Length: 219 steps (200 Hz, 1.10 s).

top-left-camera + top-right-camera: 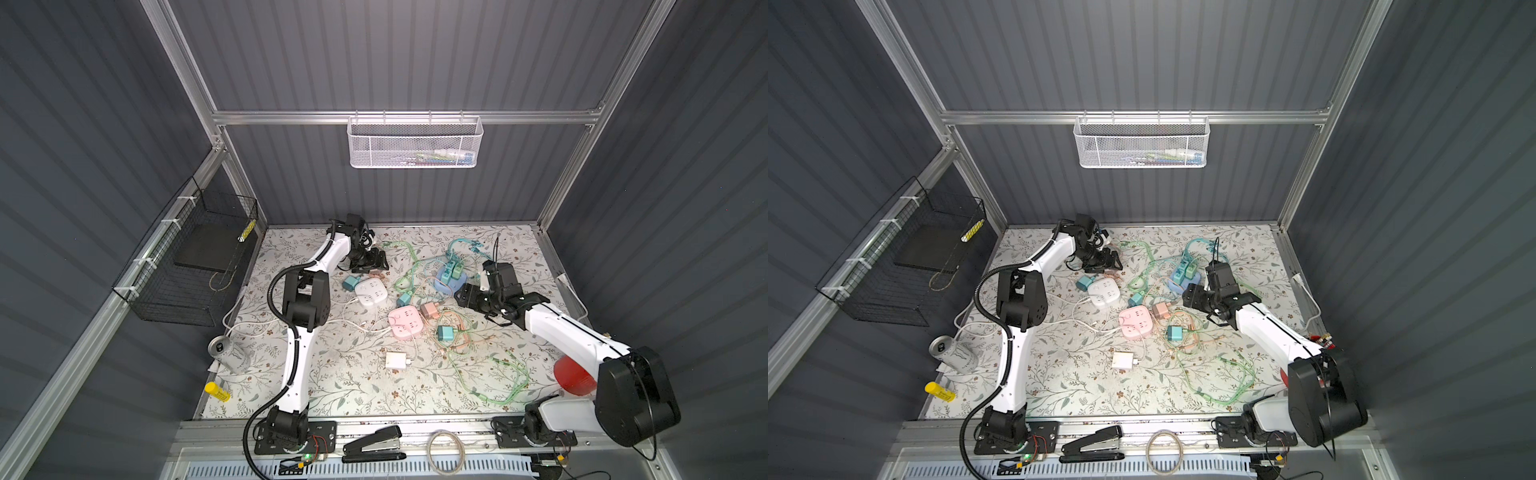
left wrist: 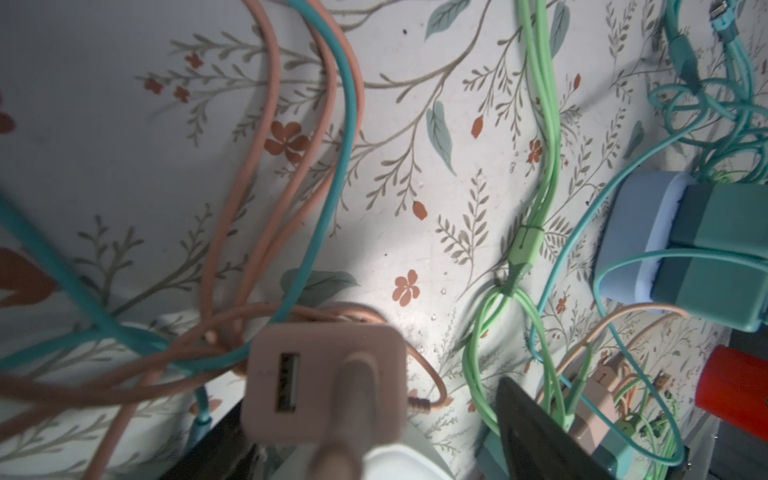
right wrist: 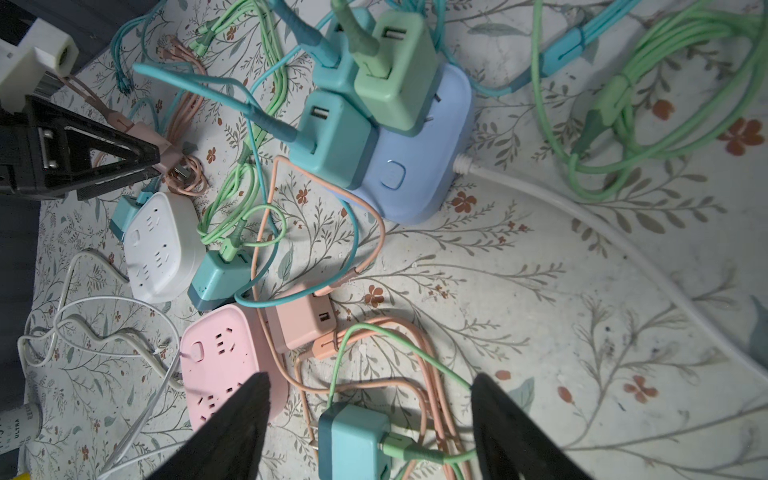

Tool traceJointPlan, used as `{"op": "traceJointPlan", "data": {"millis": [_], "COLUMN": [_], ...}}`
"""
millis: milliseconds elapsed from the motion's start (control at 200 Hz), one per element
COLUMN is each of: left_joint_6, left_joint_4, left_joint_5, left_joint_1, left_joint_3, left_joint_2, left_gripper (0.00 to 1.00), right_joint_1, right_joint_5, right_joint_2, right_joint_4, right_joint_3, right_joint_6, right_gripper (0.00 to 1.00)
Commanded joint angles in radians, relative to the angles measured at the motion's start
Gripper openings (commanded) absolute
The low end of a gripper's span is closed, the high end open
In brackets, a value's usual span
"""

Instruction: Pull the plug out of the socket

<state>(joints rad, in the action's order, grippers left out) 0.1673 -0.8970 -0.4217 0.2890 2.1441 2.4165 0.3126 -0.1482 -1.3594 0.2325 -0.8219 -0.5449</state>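
From my station, the pink plug (image 2: 324,374) is out of the white socket (image 1: 372,293). It sits at the tip of the left pincer (image 1: 379,265), just past the socket's far edge on the left side of the tabletop (image 1: 353,386). In the left wrist view it is blurred. Its USB face points straight back at that camera, and a pink cable is plugged into one port beside an empty one. The right wrist view shows its metal prongs pointing away from the pincer, so its long axis runs in line with the fingers (image 2: 536,432). I see dark finger on both sides of the plug with a gap wider than its body, so I read the left pincer as open and not clamped on it.

The right pincer (image 3: 370,378) is spread wide and holds nothing. It hangs over a teal plug (image 3: 353,440) lying loose beside the pink socket (image 3: 224,365). The blue socket (image 3: 415,166) has three plugs seated in it.
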Motion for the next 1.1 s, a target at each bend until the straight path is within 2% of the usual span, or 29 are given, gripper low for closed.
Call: {"op": "traceJointPlan", "data": {"millis": [0,150,290,445,560,645,771,896,1091], "left_joint_6": [0.079,0.139,0.179,0.175,0.129,0.063,0.011,0.014,-0.009], "left_joint_4": [-0.018,-0.001,-0.006,-0.025,-0.052,-0.070,-0.042,0.012,0.133], "left_joint_5": [-0.042,-0.047,0.037,0.084,0.171,0.247,0.287,0.290,0.352], "left_joint_1": [0.007,0.009,0.009,0.018,0.057,0.110,0.167,0.194,0.269], "left_joint_3": [0.001,-0.026,-0.064,-0.075,-0.024,0.025,0.031,-0.026,-0.160], "left_joint_2": [-0.063,-0.088,-0.129,-0.152,-0.149,-0.146,-0.158,-0.187,-0.271], "left_gripper": [0.83,0.77,0.77,0.76,0.75,0.75,0.75,0.75,0.76], "right_joint_1": [-0.024,-0.045,-0.067,-0.090,-0.104,-0.115,-0.134,-0.148,-0.156], "right_joint_5": [-0.037,-0.057,-0.072,-0.081,-0.082,-0.086,-0.101,-0.114,-0.120], "right_joint_2": [-0.019,-0.039,-0.054,-0.068,-0.076,-0.095,-0.142,-0.197,-0.277], "right_joint_4": [-0.005,-0.019,-0.029,-0.038,-0.056,-0.060,-0.059,-0.065,-0.076], "right_joint_3": [-0.032,-0.036,-0.033,-0.033,-0.034,-0.043,-0.065,-0.091,-0.141], "right_joint_6": [0.013,0.018,0.022,0.027,0.033,0.034,0.035,0.027,0.007], "right_gripper": [0.77,0.77,0.77,0.76,0.76,0.73,0.62,0.55,0.50]}}
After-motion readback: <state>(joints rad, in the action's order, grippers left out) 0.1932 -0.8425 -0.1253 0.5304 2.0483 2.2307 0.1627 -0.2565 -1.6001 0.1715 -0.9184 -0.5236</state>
